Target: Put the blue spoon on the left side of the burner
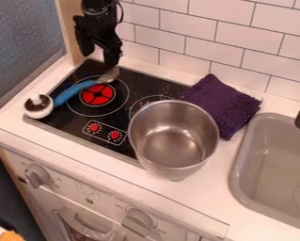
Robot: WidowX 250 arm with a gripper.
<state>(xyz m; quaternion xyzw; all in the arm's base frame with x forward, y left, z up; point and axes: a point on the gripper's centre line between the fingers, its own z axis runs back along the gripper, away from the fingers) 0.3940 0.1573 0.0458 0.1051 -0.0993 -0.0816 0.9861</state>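
Basically, blue spoon (83, 86) diag., bowl up-R, handle down-L

The blue spoon (75, 90), metal-bowled, lies slantwise over the burner (97, 96), its handle end near left, its bowl far right. The burner is round and black with a red centre.

The black arm (99, 10) hangs from the top. Its gripper (99, 60) points down, its fingers apart, I think.
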